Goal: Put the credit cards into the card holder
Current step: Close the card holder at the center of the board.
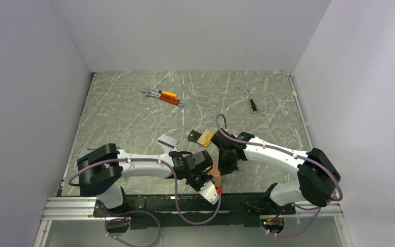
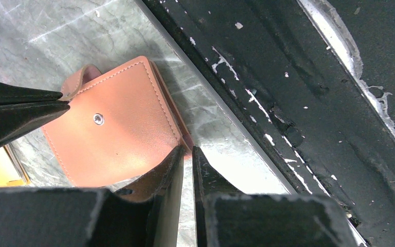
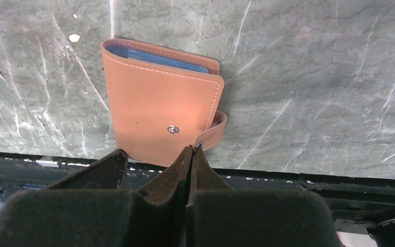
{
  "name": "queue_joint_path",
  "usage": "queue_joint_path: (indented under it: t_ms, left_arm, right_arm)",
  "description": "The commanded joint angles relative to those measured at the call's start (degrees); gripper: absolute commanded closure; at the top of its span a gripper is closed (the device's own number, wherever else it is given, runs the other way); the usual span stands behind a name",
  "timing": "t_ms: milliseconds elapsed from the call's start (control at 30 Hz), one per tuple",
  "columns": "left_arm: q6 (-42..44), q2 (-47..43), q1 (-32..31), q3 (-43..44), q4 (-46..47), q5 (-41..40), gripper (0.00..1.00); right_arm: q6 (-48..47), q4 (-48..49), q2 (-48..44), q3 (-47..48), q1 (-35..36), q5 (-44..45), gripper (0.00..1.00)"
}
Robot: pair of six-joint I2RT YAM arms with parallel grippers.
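My right hand (image 3: 191, 150) has its two matte black fingers pressed flat together with no gap between them. Their tips touch the end of the strap tab (image 3: 215, 128), which curls round the card holder (image 3: 154, 98) at 4 o'clock in my right wrist view. Whether any leather is nipped between them I cannot tell.

My left hand (image 2: 186, 154) is nearly together. A narrow slit shows between the fingers, with pale bench visible through it. The tips sit at the holder's corner, at 5 o'clock of it in my left wrist view, and I cannot tell whether they clamp that corner or only touch it.

The card holder lies folded on the bench (image 1: 133, 113), at 6 o'clock seen from above. It is between my two hands, just beside the scuffed black rail (image 2: 288, 103) at the near edge. It is smooth salmon-tan leather, a rectangle with rounded corners and pale stitching along its border. A small round metal snap (image 3: 173, 129) sits bare on the cover, and the tab is not fastened over it. Blue sleeves (image 3: 154, 57) show at its open side.

From above, the silver-grey card (image 1: 167, 140), the black card (image 1: 192, 136) and an orange-gold card (image 1: 205, 137) lie near the bench's middle, toward 12 o'clock from the holder. The black and orange-gold ones touch. The bench is grey-green stone with pale veins. An orange-handled tool (image 1: 163, 96) lies at 11 o'clock and a second small tool (image 1: 254, 104) at 1 o'clock, both well apart from my hands.
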Motion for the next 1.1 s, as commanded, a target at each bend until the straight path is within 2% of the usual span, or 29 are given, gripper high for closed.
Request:
queue_joint_path:
  t_ms: [0, 267, 533, 1067]
  left_arm:
    - [0.78, 0.46, -0.41, 1.70, 0.41, 1.30, 0.83]
    - [0.54, 0.66, -0.41, 1.48, 0.75, 1.64, 0.83]
    - [0.97, 0.90, -0.41, 1.68, 0.76, 1.32, 0.83]
    - [0.93, 0.91, -0.41, 1.54, 0.98, 0.96, 0.83]
  right_arm:
    - [0.99, -1.34, -1.96, 2.17, 0.15, 2.10, 1.00]
    - [0.97, -0.24, -1.51, 2.63, 0.22, 0.95, 1.00]
    - [-1.25, 6.23, 3.13, 1.86, 0.24, -5.26, 1.00]
    - [-2.09, 8.55, 5.52, 0.85, 0.17, -7.00, 1.00]
